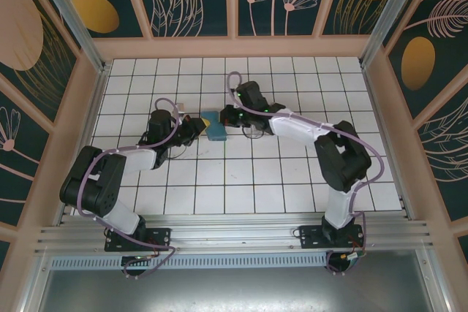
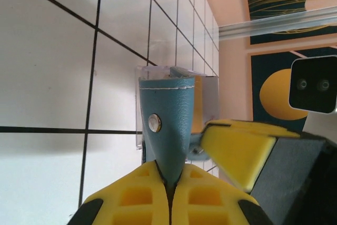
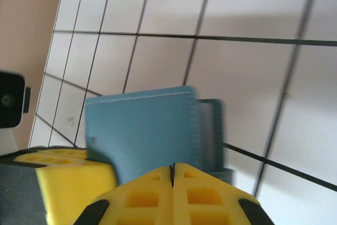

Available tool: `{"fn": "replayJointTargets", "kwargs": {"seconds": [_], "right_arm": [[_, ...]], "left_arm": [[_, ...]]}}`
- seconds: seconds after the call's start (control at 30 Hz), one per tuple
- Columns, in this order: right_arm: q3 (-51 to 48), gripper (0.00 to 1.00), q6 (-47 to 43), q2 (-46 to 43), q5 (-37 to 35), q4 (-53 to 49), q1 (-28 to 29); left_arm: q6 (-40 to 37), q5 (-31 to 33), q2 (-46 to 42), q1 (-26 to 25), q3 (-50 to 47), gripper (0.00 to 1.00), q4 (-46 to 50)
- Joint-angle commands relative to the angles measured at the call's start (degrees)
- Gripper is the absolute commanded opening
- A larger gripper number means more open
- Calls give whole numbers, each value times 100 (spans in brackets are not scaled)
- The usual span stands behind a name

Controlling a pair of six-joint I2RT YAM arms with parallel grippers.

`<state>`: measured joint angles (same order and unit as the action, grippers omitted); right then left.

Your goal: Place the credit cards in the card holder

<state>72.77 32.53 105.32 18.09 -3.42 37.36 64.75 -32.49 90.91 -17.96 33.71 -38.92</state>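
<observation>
Both arms meet at mid-counter (image 1: 256, 173) over a teal wallet (image 1: 215, 129). The left claw (image 2: 169, 176) is closed on the wallet's snap flap, its fingers pinched flat just below the metal stud (image 2: 154, 122). The right claw (image 3: 172, 171) is likewise closed, but empty beside the wallet, so the wallet is held by the left alone.

In the left wrist view clear plastic shows just behind the flap of the wallet, which is the card holder. A yellow-gold card (image 2: 198, 106) shows as a narrow strip between the wallet's edge and the clear plastic's edge. Whether it sits inside the clear plastic or in a wallet pocket cannot be told.

Handling, as judged from here:
- Credit cards: likely light, thin, stiff and smooth-faced, so they will probably slip under a loose pinch. Take hold across a short edge, pads flat on both faces, with enough card left free to enter the slot.
- Card holder: the soft teal wallet, held up off the tiles, so it may swing or fold if pushed from one side. Brace a panel, and push straight into the slot — never sideways.
- Wallet: soft and floppy; it will sag unless both panels are clamped
</observation>
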Motion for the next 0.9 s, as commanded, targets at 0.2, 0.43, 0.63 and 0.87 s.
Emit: {"fn": "replayJointTargets", "kwargs": {"seconds": [0.2,0.43,0.63,0.87], "right_arm": [[-233,0,175,-352,213,250,-300],[-506,5,215,-453,134,252,-513],[-783,36,316,-794,291,420,-572],[-1485,45,1262,-972,1231,1753,-770]], "left_arm": [[-3,-214,-48,5,-33,0,-419],[-207,-453,-316,12,241,0,-284],[-351,-501,-288,14,510,0,-115],[-87,-595,-171,28,518,0,-515]]}}
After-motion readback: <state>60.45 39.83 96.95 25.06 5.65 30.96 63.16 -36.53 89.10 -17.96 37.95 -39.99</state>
